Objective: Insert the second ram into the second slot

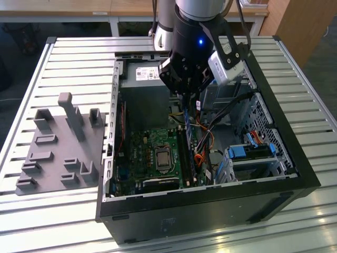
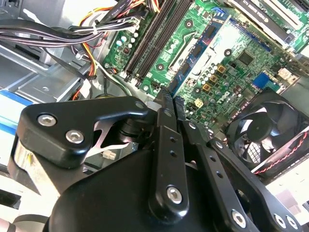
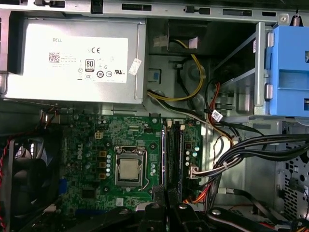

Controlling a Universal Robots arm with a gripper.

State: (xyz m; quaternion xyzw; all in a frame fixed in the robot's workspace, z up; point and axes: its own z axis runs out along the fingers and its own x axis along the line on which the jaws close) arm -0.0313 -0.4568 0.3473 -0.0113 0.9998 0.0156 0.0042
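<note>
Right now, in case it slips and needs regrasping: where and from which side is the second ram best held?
Probably by its upper long edge, coming straight down, as the gripper holds the second ram, clamping its two flat faces. It stands on edge, thin and flat, over the motherboard slots, with cables close beside.

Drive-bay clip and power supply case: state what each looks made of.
The drive-bay clip is likely moulded plastic: uniform bright blue, matte. The power supply case is probably bare sheet metal: dull grey sheen, flat panel, paper label stuck on.

PSU [image 3: 72,58], CPU [image 3: 129,170], fan [image 2: 270,133], gray jig [image 1: 52,153]
</note>
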